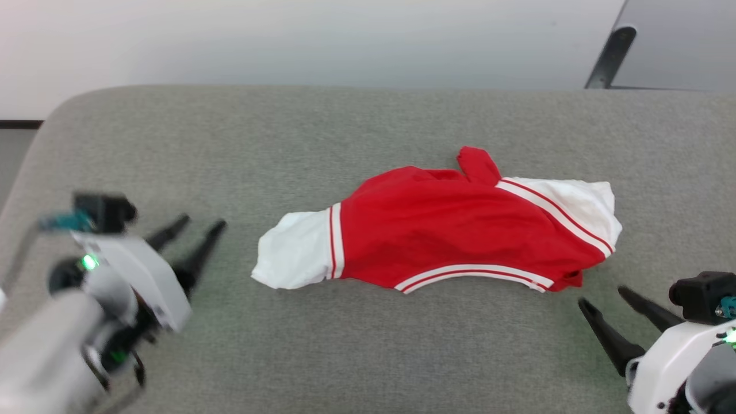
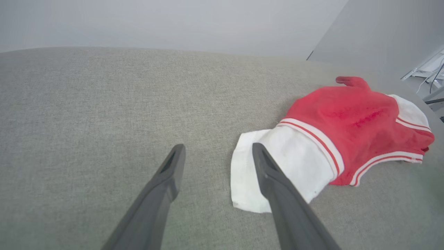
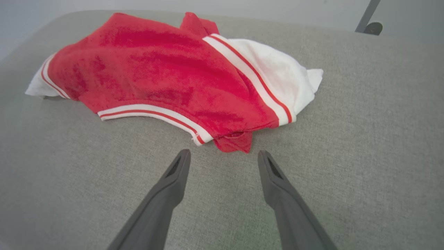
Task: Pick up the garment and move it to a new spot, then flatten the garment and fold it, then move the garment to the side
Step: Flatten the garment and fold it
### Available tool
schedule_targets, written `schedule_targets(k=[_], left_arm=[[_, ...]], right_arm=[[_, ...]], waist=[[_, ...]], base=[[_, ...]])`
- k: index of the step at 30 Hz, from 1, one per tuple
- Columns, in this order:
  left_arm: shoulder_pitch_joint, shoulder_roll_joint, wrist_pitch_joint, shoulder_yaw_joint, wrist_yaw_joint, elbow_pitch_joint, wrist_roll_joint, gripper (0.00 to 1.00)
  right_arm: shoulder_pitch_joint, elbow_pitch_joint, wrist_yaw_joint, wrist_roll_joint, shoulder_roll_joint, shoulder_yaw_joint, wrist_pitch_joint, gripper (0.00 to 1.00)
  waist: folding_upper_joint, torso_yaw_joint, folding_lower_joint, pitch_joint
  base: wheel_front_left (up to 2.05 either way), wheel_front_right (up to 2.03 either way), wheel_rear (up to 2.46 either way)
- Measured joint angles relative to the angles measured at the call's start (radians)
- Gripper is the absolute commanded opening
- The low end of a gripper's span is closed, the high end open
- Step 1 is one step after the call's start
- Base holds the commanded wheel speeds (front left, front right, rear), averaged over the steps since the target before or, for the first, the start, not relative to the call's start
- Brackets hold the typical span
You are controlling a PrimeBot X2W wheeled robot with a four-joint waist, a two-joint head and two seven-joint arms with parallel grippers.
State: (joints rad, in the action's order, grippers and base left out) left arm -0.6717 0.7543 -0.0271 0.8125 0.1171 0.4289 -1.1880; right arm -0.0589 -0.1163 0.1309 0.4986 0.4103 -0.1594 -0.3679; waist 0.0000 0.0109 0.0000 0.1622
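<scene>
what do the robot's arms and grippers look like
The left gripper and right gripper match: two long, dark grey, pointed jaws on a white angular housing. Each carries a black boxy module with a teal connector and a small green light. The left forearm is pale grey.

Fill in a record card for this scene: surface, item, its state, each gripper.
surface: grey upholstered surface
item: garment, red with white end panels and striped trim
state: crumpled, not flattened, unheld
left: left gripper open, empty, off the garment's white end
right: right gripper open, empty, near its red corner
</scene>
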Motion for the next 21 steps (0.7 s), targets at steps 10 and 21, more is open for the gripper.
schedule_targets(k=[10, 21], left_arm=[[0.236, -0.068, 0.277, -0.018, -0.257, -0.264, 0.15, 1.0], [0.386, -0.172, 0.291, -0.168, -0.345, -0.429, 0.358, 1.0]], right_arm=[[-0.115, 0.053, 0.0, 0.138, 0.102, 0.16, -0.522, 1.0], [-0.432, 0.262, 0.0, 0.052, 0.096, 0.334, -0.814, 1.0]], waist=[[0.0, 0.066, 0.0, -0.017], [0.0, 0.179, 0.0, 0.033]], base=[[0.0, 0.0, 0.0], [0.0, 0.0, 0.0]])
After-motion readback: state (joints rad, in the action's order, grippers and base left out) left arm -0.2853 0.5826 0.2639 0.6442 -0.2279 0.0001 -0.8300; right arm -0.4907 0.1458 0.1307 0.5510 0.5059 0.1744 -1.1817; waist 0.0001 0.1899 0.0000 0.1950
